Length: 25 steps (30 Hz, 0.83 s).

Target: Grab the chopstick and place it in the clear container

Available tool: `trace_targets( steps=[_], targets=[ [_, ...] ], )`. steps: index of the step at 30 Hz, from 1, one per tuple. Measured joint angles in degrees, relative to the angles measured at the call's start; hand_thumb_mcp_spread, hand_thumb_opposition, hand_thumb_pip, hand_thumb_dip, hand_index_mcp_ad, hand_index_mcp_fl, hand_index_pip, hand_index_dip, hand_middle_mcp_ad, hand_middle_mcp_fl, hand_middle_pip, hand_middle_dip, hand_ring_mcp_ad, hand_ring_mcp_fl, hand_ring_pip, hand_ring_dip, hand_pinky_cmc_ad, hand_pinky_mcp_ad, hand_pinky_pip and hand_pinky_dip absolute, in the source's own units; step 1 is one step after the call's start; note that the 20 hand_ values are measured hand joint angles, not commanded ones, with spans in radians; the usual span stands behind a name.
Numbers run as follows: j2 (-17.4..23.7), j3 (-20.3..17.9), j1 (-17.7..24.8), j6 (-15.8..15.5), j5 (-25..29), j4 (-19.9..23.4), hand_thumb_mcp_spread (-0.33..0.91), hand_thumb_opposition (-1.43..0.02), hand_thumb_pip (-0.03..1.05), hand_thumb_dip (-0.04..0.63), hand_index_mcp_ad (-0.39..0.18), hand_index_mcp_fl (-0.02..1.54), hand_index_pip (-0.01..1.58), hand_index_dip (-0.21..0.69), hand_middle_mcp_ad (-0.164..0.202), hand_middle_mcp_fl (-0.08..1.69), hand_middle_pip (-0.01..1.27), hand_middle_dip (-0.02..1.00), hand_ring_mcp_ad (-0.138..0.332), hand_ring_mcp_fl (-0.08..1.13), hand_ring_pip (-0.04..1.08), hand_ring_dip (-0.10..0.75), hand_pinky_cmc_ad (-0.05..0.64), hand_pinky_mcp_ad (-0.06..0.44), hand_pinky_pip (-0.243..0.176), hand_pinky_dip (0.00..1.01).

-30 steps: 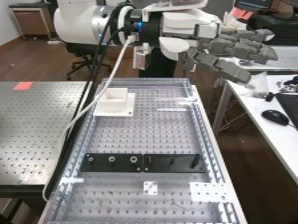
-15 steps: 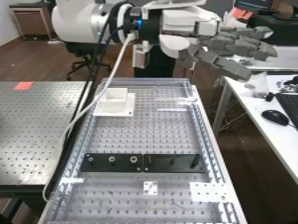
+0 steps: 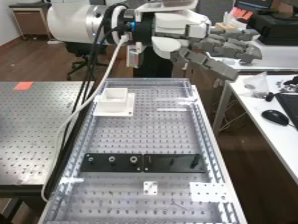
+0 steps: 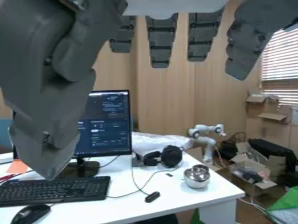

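Chopstick ungrabbed: fingers (image 3: 216,66) open w/ nothing held, prob. to leave pinch room. White holder (image 3: 114,103) sits left of them on the counter (image 3: 159,134), wide base prob. for stability.

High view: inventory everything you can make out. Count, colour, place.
Bench: 1, grey, centre
Box: 1, white, bench's far left, on white base
Strips: 2, black, end to end across bench
Small plate: 1, white, near end, middle
Big plate: 1, white, near end, right
Table: 1, grey, left
Note: 1, orange-red, on table
Desk: 1, white, right
Mouse: 1, black, on desk
Keyboard: 1, black, desk, view's edge
Chair: 1, black, behind
Cabinet: 1, brown, far left
Cables: several, white and black, along arm
Arm: 1, white, top
Hand: 1, dark grey fingers, upper right
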Motion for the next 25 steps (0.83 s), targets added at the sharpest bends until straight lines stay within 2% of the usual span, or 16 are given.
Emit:
trace_targets(
  steps=[14, 21, 25],
  targets=[
    [2.7, -4.1, 0.8, 0.9, -0.3, 1.5, 0.06, -0.96, 0.64, 0.047, -0.138, 0.04, 0.07, -0.188, 0.075, 0.07, 0.11, 0.03, 0.176, 0.01, 0.08, -0.023, 0.541, 0.374, -0.173, 0.15],
    [3.6, -5.4, 0.6, 1.2, -4.5, 1.6, 0.06, -0.96, 0.64, 0.047, -0.150, 0.04, 0.07, -0.188, 0.063, 0.07, 0.11, 0.03, 0.171, 0.01, 0.08, -0.023, 0.541, 0.374, -0.173, 0.15],
    [4.8, -6.6, 1.1, 1.8, -2.7, 1.4, 0.06, -0.96, 0.64, 0.047, -0.138, 0.04, 0.07, -0.188, 0.072, 0.07, 0.12, 0.03, 0.171, 0.01, 0.08, -0.019, 0.541, 0.374, -0.173, 0.15]
  ],
)
